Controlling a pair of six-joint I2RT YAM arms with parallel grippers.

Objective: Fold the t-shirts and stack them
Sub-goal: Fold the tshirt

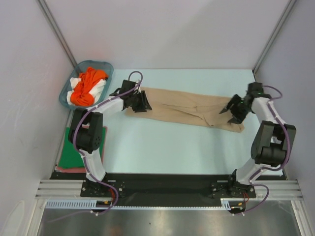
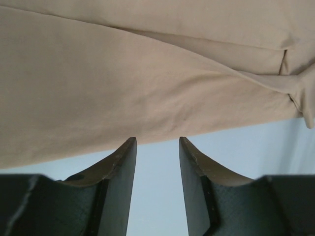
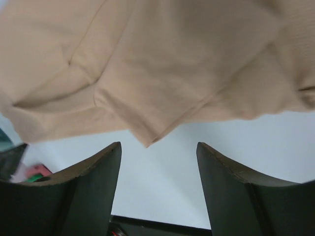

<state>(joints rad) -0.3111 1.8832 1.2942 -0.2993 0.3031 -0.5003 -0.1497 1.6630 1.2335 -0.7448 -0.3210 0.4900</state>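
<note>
Tan-beige soft cloth t-shirt [image 1: 187, 114] lies on the pale blue tabletop [image 1: 172, 147], lengthwise-folded into a long narrow band that slants from far left to near right.

The left gripper [image 1: 140, 101] sits at the band's left end. Its wrist view shows the dark fingers apart with only bare table between them, the tips just at the cloth's near edge: unclenched, holding nothing. The right gripper [image 1: 231, 109] sits at the band's right end. Its wrist view shows the fingers spread wider, a corner of the cloth hanging just beyond the gap: also unclenched, holding nothing.

By the look of it, this shirt is mid-fold: narrowed already, not yet shortened. The next move likely calls for each gripper to pinch its end of the band through all the layers, then carry one end over the other without dragging the cloth askew.

Further out, a teal plastic basket [image 1: 106, 66] at the far left holds a crumpled orange t-shirt [image 1: 91, 81] and a white t-shirt [image 1: 101, 89]. Beside the left arm's base lies a folded dark green t-shirt [image 1: 74, 153], with a reddish t-shirt [image 1: 69, 169] showing at its near edge.

Count: five t-shirts, one of each colour; one basket; two grippers.
</note>
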